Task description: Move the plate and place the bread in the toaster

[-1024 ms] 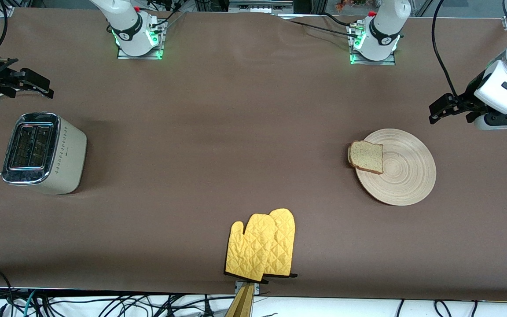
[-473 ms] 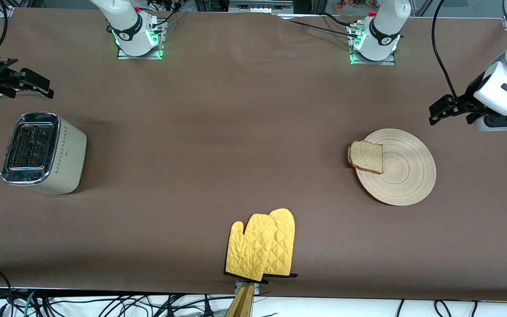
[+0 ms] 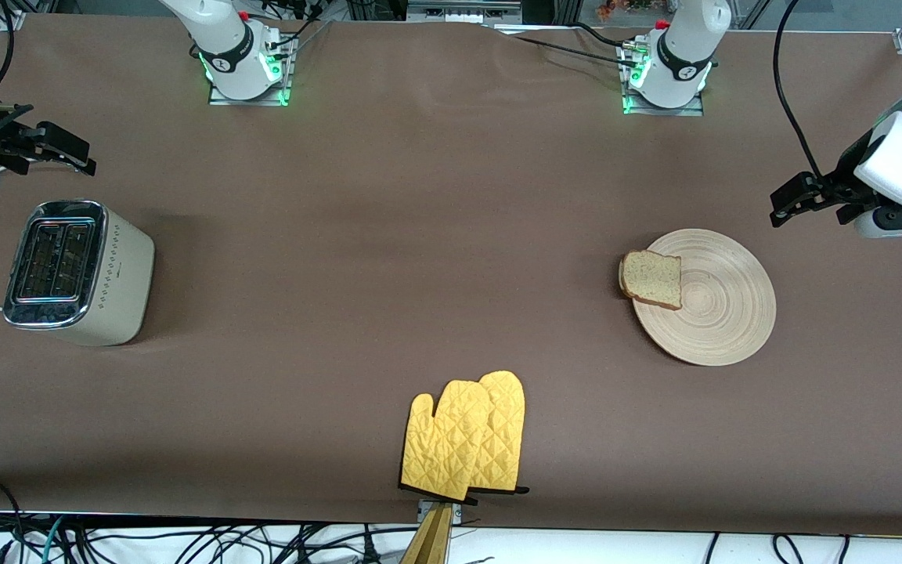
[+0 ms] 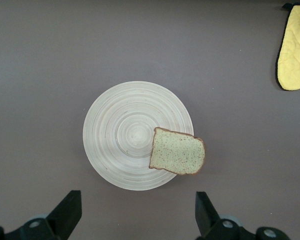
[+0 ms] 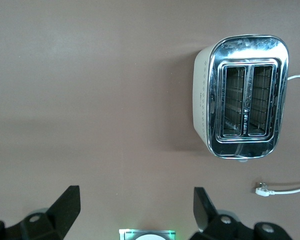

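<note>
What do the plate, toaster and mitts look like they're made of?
Plate: likely light wood or bamboo, matte, with concentric ring grooves.
Toaster: cream body, probably painted metal or plastic, with a dotted pattern on the side; its top looks like polished chrome, mirror-bright around two slots.
Oven mitts: yellow quilted fabric, diamond stitching, dark edging at the cuffs.

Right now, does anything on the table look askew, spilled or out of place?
One thing: the square speckled brown bread slice sits off-centre, overhanging the rim of the round pale wooden plate toward the right arm's end. Nothing looks spilled or damaged.
</note>
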